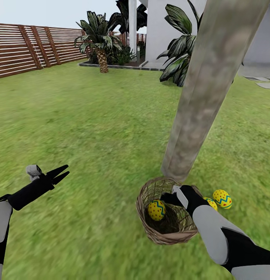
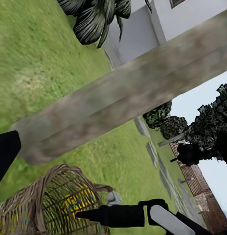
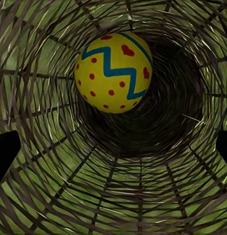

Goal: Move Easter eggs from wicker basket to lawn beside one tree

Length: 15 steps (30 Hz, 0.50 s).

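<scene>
The wicker basket (image 1: 148, 229) stands upright on the lawn (image 1: 92, 128) at the foot of the tree's grey-brown trunk (image 1: 207, 85). One yellow Easter egg (image 1: 156, 210) with red dots and a blue zigzag rests inside it. My right gripper (image 1: 167, 199) reaches into the basket's mouth; in the right wrist view its jaws stand open, with the egg (image 3: 113, 72) just ahead and untouched. Two more eggs (image 1: 222, 198) (image 1: 211, 202) lie on the grass beside the trunk, one half hidden by my right arm. My left gripper (image 1: 62, 173) hovers open over the grass, well to the left.
A brown slat fence (image 1: 30, 48) runs along the far left. A short palm (image 1: 98, 41) and a dark leafy bush (image 1: 179, 54) stand before the white house (image 1: 162, 27). Open grass stretches left of and beyond the trunk.
</scene>
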### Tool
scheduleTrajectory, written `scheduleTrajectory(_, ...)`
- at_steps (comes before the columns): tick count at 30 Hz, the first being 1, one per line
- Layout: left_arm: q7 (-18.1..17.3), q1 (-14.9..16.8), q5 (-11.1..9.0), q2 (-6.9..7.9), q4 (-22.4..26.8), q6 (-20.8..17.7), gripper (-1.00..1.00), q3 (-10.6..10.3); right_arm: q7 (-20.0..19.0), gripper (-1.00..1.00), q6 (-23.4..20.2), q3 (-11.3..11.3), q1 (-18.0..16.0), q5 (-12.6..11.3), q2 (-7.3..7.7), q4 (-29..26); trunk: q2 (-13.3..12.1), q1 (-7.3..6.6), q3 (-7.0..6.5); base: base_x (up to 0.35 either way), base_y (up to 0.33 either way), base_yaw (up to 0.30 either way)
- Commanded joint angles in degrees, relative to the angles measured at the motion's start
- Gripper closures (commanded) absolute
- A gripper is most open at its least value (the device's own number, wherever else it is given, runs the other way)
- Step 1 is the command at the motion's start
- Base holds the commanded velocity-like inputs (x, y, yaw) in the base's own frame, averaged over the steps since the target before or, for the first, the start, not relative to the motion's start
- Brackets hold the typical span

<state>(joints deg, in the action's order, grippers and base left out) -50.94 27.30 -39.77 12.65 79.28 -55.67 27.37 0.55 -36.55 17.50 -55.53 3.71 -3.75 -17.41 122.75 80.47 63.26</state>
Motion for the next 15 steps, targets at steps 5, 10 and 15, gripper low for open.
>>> scheduleTrajectory(5, -0.21, 0.04, 0.04, 0.0, 0.0, -0.23, -1.0, 0.03, 0.04, -1.0, -0.28, 0.43, -0.11, 0.42, -0.11, -0.71, 2.04, 1.1, 0.95, 0.0, 0.0, 0.0)
scheduleTrajectory(10, -0.21, 0.04, 0.04, 0.0, 0.0, -0.23, -1.0, -0.03, 0.13, -1.0, -0.47, 0.43, -2.24, 0.12, -0.2, -0.06, 4.04, 2.19, 1.84, 0.0, 0.0, 0.0)
scheduleTrajectory(15, -0.21, 0.04, 0.04, -0.06, -0.04, -0.23, -1.0, -0.04, 0.16, -1.0, -0.65, 0.43, -3.73, 0.04, -0.27, 0.95, 6.05, 3.29, 2.74, 0.0, 0.0, 0.0)
